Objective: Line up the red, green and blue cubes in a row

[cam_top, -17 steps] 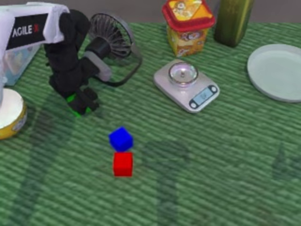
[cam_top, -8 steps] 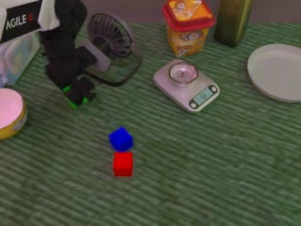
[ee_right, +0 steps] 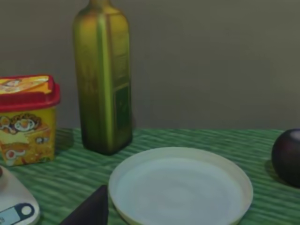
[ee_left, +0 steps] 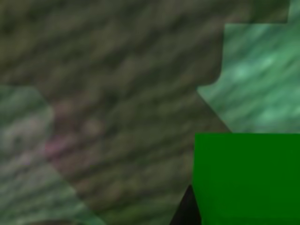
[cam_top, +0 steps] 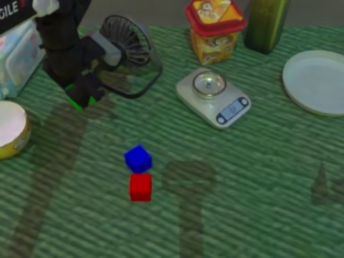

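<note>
Risk of slip or crooked row: green cube [cam_top: 80, 100] clamped in left gripper [cam_top: 81, 97] at surface's far left, well apart from touching blue cube [cam_top: 138, 158] and red cube [cam_top: 140, 187].

White letters reading "GILE", cut off by the picture's edge, are seen on a black panel on the left arm [cam_top: 16, 11], at the far left. No other text can be read.
</note>
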